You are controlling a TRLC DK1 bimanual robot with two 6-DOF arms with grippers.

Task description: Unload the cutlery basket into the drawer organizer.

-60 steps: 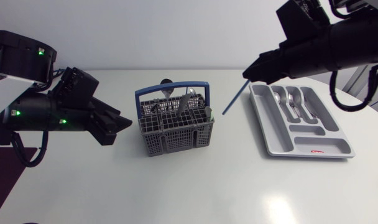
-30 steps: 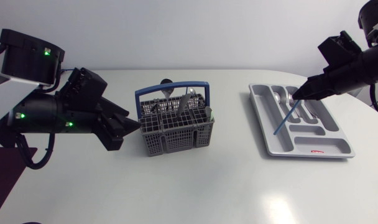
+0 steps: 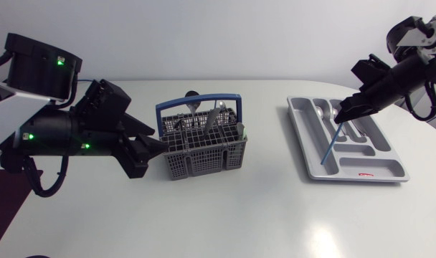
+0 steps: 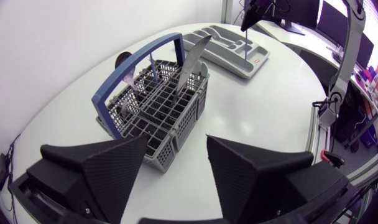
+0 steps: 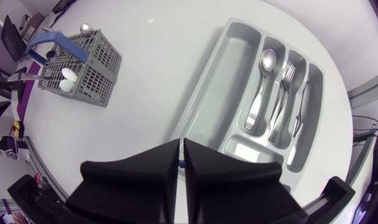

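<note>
A white, faintly glossy table (image 3: pixel 225 215) carries everything, with a soft patch of reflected light near its front edge. The left arm (image 3: pixel 53 132) comes in from the left, black with small green lights glowing on its casing. Its left gripper (image 3: pixel 152 147) is released: the two wedge fingers (image 4: pixel 102 171) stand well apart with nothing between them. Their tips are just beside the left wall of the cutlery basket (image 3: pixel 201 152); I cannot tell whether they touch it.

The basket stands near the middle of the table, grey plastic mesh with a blue hoop handle (image 3: pixel 207 100). Cutlery stands upright in it, including a knife (image 4: pixel 192 59) and a spoon (image 4: pixel 122 60).

Further right, a thin blue stick (image 3: pixel 330 147) slants downward. Its lower end is inside the long leftmost compartment of the grey drawer organizer (image 3: pixel 297 136). The right gripper (image 3: pixel 345 116) is clenched on the stick's upper end. In the right wrist view its fingers are pressed almost together, with only a speck of blue showing between them.

The organizer lies flat near the table's right edge, well apart from the basket. One of its narrow compartments holds a table spoon (image 5: pixel 262 87), and the next one holds a fork (image 5: pixel 282 106). A small red label (image 3: pixel 364 174) sits in the organizer's front cross compartment, its writing too small to read.
</note>
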